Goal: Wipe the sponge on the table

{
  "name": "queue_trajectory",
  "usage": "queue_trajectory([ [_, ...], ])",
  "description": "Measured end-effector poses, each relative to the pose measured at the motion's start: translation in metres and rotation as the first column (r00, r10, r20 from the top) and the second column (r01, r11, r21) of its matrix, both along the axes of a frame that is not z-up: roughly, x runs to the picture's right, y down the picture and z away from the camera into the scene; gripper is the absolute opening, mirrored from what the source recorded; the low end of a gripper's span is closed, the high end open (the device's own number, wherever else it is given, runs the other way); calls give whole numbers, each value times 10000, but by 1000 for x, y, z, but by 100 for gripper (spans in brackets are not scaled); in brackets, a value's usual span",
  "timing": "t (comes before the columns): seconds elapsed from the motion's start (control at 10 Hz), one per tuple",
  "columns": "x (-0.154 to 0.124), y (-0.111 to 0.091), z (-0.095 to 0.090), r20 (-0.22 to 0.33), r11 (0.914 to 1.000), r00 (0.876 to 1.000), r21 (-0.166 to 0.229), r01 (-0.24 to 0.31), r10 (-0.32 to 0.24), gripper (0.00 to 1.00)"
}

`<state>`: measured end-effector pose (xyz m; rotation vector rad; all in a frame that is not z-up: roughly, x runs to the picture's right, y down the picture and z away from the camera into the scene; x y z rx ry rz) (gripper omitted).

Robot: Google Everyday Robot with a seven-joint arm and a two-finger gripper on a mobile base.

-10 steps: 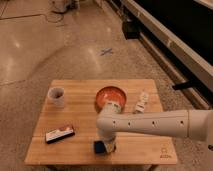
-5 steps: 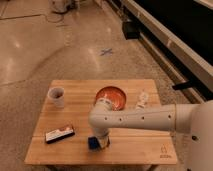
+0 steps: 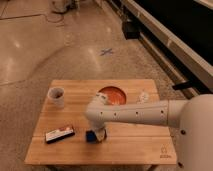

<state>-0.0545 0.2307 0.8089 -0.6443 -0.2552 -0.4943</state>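
Wooden table bears the sponge beneath the end effector; its grip cannot be told.

I see the white robot arm reaching across the light butcher-block wooden table. The claw is down near the front edge, at the small dark blue rectangular sponge. A flat black-and-white block with a red stripe lies near the sponge, toward the view's left. A white cup stands back left. A round orange plate sits behind the arm.
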Motion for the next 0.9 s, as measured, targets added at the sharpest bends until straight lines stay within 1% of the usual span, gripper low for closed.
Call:
queue_trajectory([
  [0.2, 5, -15, 13, -279, 9998, 9995, 142, -162, 166, 0],
  [0.4, 10, -26, 24, -552, 9993, 9979, 203, -322, 333, 0],
  [0.6, 33, -44, 40, -1057, 9979, 9926, 325, -564, 596, 0],
  [0.7, 41, -50, 45, -1215, 9975, 9906, 378, -594, 636, 0],
  [0.8, 57, -58, 52, -1415, 9971, 9877, 464, -603, 663, 0],
  [0.9, 68, -61, 54, -1542, 9970, 9858, 486, -604, 672, 0],
])
